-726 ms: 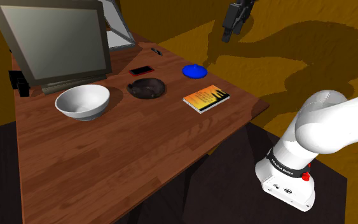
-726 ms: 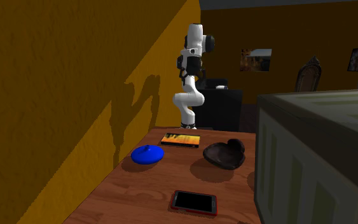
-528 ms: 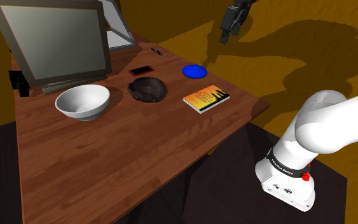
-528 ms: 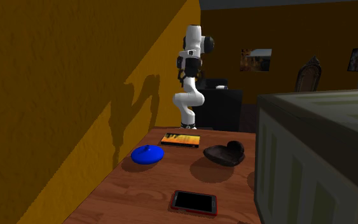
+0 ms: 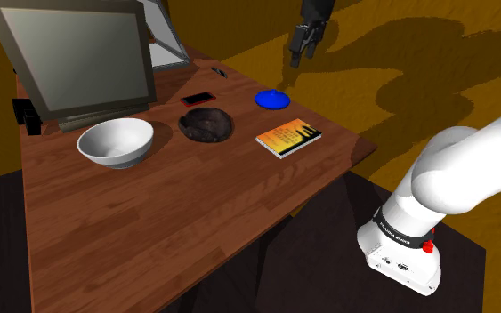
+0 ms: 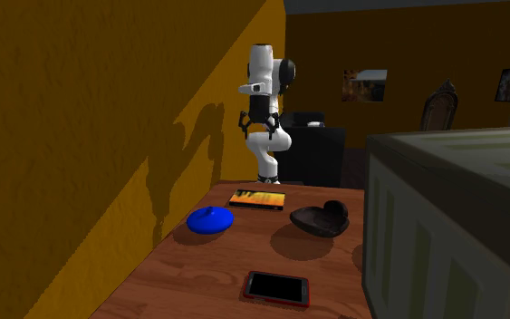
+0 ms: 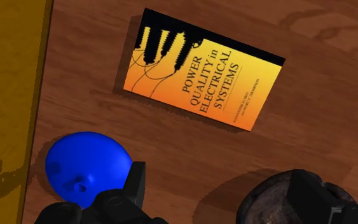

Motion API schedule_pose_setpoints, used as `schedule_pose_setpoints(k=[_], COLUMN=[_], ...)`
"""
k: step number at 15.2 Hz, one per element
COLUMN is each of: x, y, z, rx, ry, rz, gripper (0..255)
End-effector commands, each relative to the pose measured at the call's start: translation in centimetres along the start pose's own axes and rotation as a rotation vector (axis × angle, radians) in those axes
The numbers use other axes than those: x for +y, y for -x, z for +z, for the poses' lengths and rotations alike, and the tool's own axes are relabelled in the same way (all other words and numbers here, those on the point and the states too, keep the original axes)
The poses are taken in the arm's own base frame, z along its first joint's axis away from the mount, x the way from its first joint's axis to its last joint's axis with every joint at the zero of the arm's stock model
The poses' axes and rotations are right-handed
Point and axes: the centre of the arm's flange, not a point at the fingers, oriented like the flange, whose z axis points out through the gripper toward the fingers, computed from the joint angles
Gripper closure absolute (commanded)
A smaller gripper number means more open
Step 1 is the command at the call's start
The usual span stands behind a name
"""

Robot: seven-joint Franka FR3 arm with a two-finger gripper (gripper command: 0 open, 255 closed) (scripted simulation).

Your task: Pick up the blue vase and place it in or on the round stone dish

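The table [image 5: 150,231] carries one blue vase [image 5: 272,100], one dark round dish [image 5: 206,124], one white bowl [image 5: 116,142] and one book [image 5: 288,137]. There is also one red-edged phone [image 5: 198,99].

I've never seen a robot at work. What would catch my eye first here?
The bright blue vase, squat and rounded, sits at the edge of the wooden table by the ochre wall, with an orange book, Power Quality in Electrical Systems, beside it. The black tool hangs open high above them.

Arm [image 5: 453,169] reaches high from the stand; gripper [image 5: 302,52] points down, fingers [image 7: 136,181] spread apart, empty.
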Motion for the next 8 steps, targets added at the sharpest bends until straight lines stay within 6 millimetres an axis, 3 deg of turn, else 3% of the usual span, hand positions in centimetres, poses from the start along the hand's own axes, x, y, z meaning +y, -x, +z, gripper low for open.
schedule_pose_setpoints(k=[1, 8], x=[1.8, 7.4], y=[-1.6, -7.2], z=[1.5, 7.0], rx=[-0.006, -0.028], ry=[-0.004, -0.019], rz=[0.001, 0.007], gripper=[0, 0])
